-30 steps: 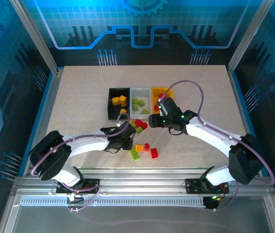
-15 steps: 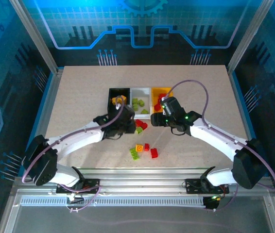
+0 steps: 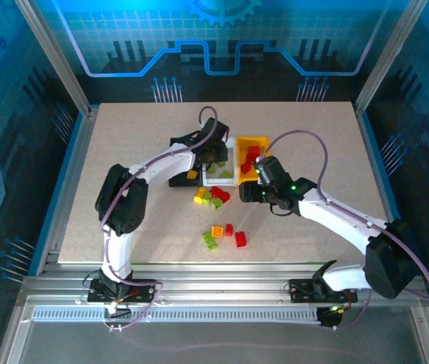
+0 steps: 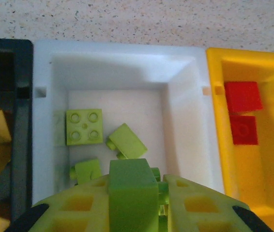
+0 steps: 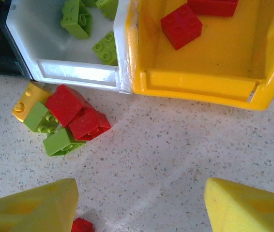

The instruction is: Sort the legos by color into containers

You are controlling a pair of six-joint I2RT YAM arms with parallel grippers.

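1. Top view: the left gripper point(image 3: 216, 155) hangs over the white bin point(image 3: 221, 182), which stands between the black bin point(image 3: 178, 180) and the yellow bin point(image 3: 256, 141). The right gripper point(image 3: 245, 192) is low over the table beside the loose pile point(image 3: 213, 197) just in front of the bins, and is the nearer arm to it.
2. Left wrist view: the fingers point(image 4: 195, 203) are pressed onto a green brick point(image 4: 132, 176). It hangs directly above the white bin point(image 4: 183, 121), where other green bricks point(image 4: 84, 126) lie. Letting go should drop it straight in.
3. Right wrist view: the right gripper point(image 5: 139, 212) is spread with nothing between its fingers. The loose pile point(image 5: 64, 121) lies ahead of it, off-centre toward the white bin's point(image 5: 74, 72) corner. I judge a short sideways shift is needed before reaching.
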